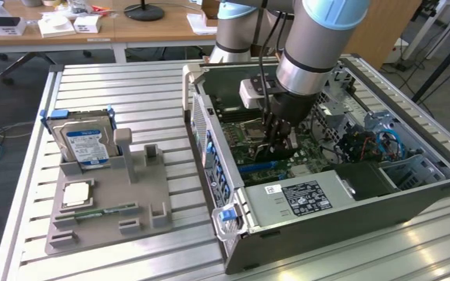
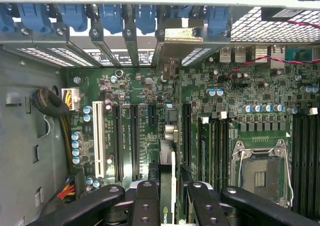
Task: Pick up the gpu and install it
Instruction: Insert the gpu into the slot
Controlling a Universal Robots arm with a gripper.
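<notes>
The gpu point(image 2: 168, 136) is a thin dark card seen edge-on, standing upright over the green motherboard point(image 2: 235, 86) among its long black slots. Its metal end bracket point(image 2: 182, 36) reaches the rear slot openings under the blue clips. My gripper point(image 2: 170, 206) is shut on the card, with one black finger point(image 2: 147, 201) on each side. In the exterior view my gripper point(image 1: 276, 140) reaches down inside the open computer case point(image 1: 233, 193), with the dark gpu point(image 1: 266, 153) between its fingers just above the board. Whether the card's edge sits in a slot, I cannot tell.
A grey fixture point(image 1: 143, 193) on the slatted table at the exterior view's left holds a silver hard drive point(image 1: 88, 143), a square chip point(image 1: 77, 193) and a green memory stick point(image 1: 96, 212). Inside the case are an empty CPU socket point(image 2: 260, 171), a power supply point(image 1: 303, 196) and cables point(image 1: 381, 143).
</notes>
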